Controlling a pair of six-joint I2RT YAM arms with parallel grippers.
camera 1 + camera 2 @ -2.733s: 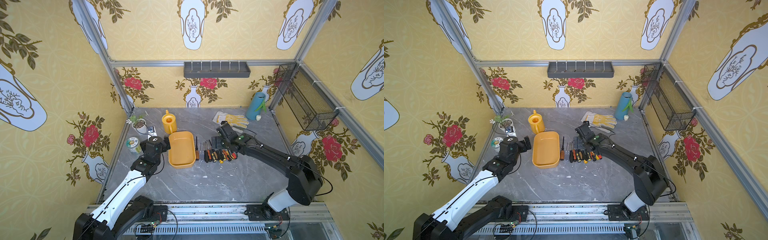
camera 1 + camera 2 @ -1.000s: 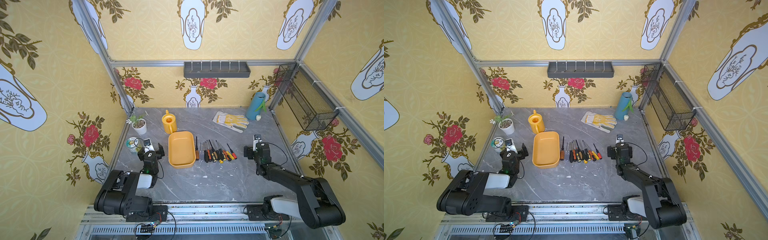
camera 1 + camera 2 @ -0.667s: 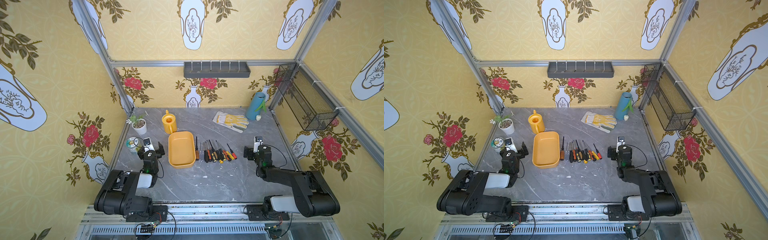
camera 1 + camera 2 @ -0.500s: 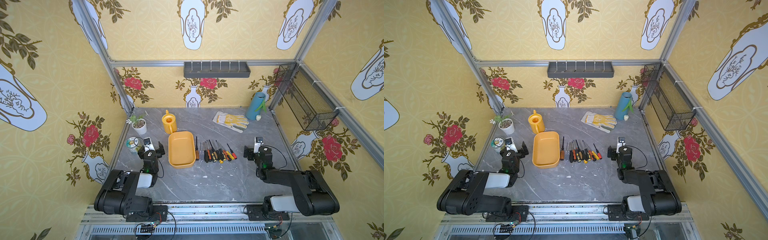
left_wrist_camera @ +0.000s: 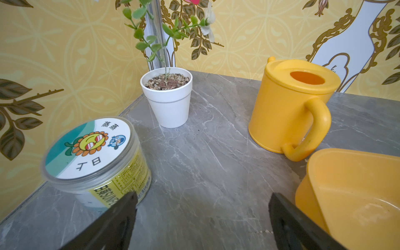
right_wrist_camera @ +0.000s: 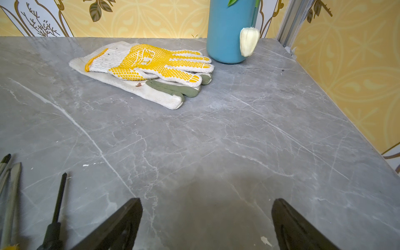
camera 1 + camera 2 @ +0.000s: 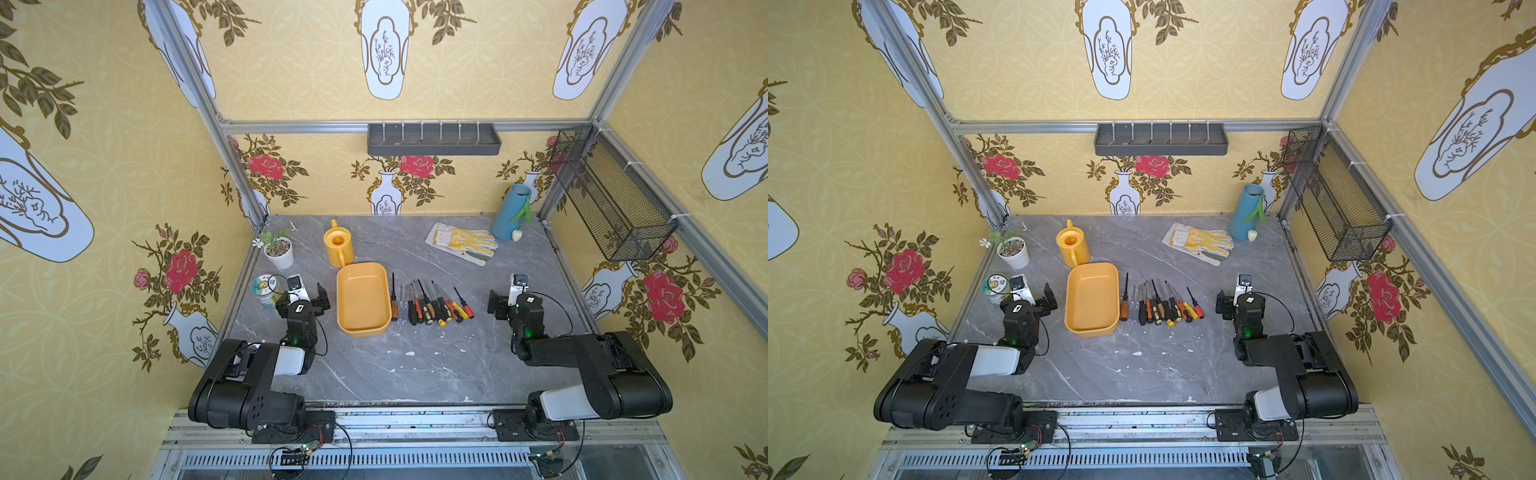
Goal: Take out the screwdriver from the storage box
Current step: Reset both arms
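**1. Location of the task items.** The storage box (image 7: 362,299) rests on the bench (image 7: 415,365) with its long axis running 12 to 6 o'clock. Its floor shows bare in both top views. The screwdrivers (image 7: 430,305) lie in a row on the bench at the box's 3 o'clock side. The nearest one lies just beside the rim, and none is inside. Handles point toward 6 o'clock and shafts toward 12 (the outer ones fan slightly toward 11).

**2. Tool state.** The left tool (image 7: 303,296) stands wide and holds nothing. In the left wrist view its fingers (image 5: 121,218) frame only bare bench. The right tool (image 7: 514,302) is likewise wide and empty, and its fingers (image 6: 121,220) are clear of every object.

**3. Governing relation.** The box lies near the left tool, at its 3 o'clock, so the left arm is the nearer one to the box. The row lies at 9 o'clock of the right tool, between the box and that tool. The right arm is therefore nearer to the red-handled end of the row, while the box stands between the left arm and the row.

**4. Assessment.** Judged from this layout, the removal appears complete, since nothing is left in the box to grasp. Any further pick would come from the row. Because the long axes run 12 to 6, the jaws would need to close along the 3-to-9 line.
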